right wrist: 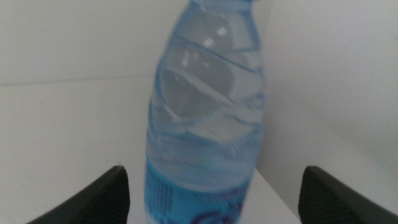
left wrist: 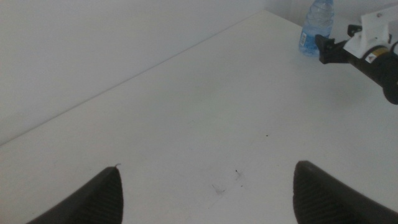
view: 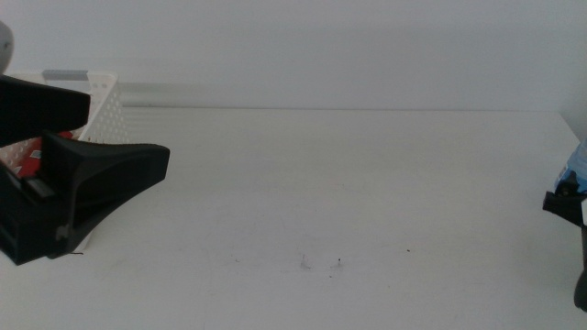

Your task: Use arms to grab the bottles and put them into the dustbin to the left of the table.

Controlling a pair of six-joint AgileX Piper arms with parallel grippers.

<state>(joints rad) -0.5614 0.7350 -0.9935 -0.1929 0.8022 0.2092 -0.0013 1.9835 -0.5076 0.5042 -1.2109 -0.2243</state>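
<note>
A small clear water bottle (right wrist: 205,118) with a blue label stands upright at the table's far right edge (view: 578,170). My right gripper (right wrist: 214,169) is open, one jaw on each side of the bottle's lower part and wider than it, not touching. Only its dark tip (view: 564,203) shows in the middle view. My left gripper (left wrist: 206,167) is open and holds nothing. It hovers at the table's left side (view: 128,133), just in front of the white perforated dustbin (view: 103,101). Something red (view: 32,160) shows inside the dustbin, mostly hidden by the jaws.
The white table (view: 348,183) stretches between the two arms, with a few dark specks (view: 339,264) near the front. A plain white wall runs behind it. The left wrist view also catches the water bottle (left wrist: 317,28) and the right arm (left wrist: 367,46) far across.
</note>
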